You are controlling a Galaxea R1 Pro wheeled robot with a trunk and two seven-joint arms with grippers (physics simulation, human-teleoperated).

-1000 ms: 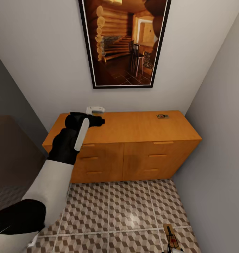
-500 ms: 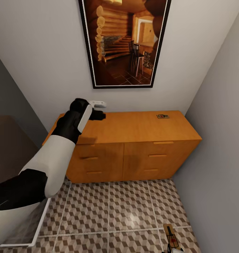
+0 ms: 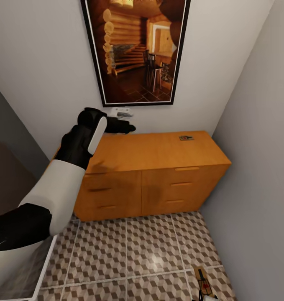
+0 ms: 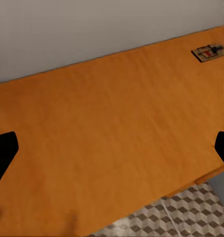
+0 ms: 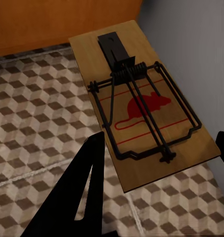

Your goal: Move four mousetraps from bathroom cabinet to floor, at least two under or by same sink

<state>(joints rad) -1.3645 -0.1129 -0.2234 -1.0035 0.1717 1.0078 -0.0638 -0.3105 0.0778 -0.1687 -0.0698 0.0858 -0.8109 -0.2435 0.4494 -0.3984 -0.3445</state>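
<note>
Left wrist view: left pincer [image 4: 112, 148] spread wide above the cabinet [image 3: 158, 150] top; one mousetrap [image 4: 207, 52] at its far right corner. Right wrist view: right pincer [image 5: 158, 160] holding a second mousetrap [image 5: 141, 106] above the bathroom floor [image 3: 137, 246].

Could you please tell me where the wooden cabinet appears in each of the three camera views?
Head view: the cabinet stands mid-picture against the back wall, below the framed picture.
Left wrist view: its orange top spreads across most of the picture.
Right wrist view: its front shows beyond the near mousetrap.
Shared landmark: the cube-patterned floor at its foot.
</note>
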